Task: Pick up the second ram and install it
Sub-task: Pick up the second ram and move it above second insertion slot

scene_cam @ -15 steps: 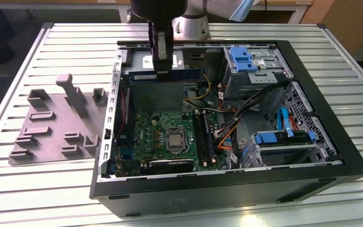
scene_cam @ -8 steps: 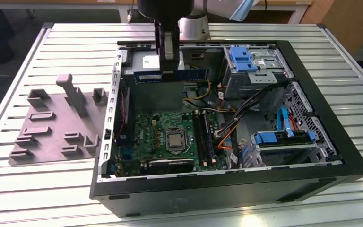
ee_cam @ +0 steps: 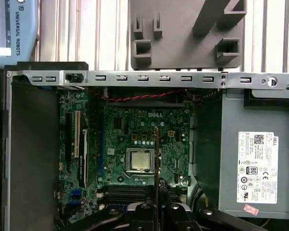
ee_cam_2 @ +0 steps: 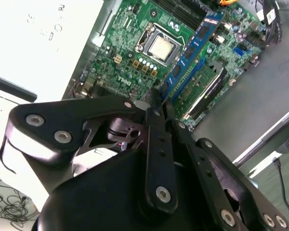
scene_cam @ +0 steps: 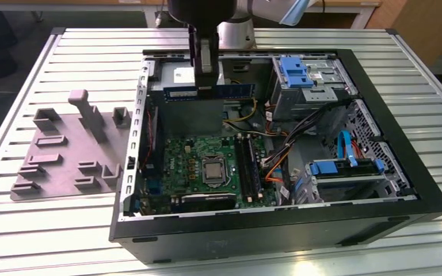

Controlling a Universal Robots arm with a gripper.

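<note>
Black metal gripper [ee_cam_2: 156,101] fingers sit closest in both wrist views. The jaws are squeezed shut on the second ram [ee_cam_2: 195,43], a long thin blue-green memory stick with dark chips. So the picking-up part looks done. The putting-in part is not. In the exterior view the stick [scene_cam: 232,92] is held level, high over the far end of the case. It is well apart from the slots.

Going from the exterior view's left, first comes a flat grey plastic holder plate with little blocks [scene_cam: 52,155]. It lies on the ribbed table, just beside the big black open computer case [scene_cam: 282,230]. Inside the case lies the green motherboard [scene_cam: 182,161] with a square silver chip [scene_cam: 214,171] in its middle. Just past the chip run the long black slots [scene_cam: 248,167].

In the second wrist view another green stick [ee_cam_2: 204,86] seems to sit in one slot already, though I cannot be sure.

Next to the slots hangs a bundle of orange and yellow wires [scene_cam: 278,152], very close to them. Further right stands a blue plastic drive holder [scene_cam: 340,168].

I think there is plenty of open room above the board. The slots are more squeezed in, with the chip on one side and the wires on the other. The case's metal walls and rim stand all around, so the way in is from above.
</note>
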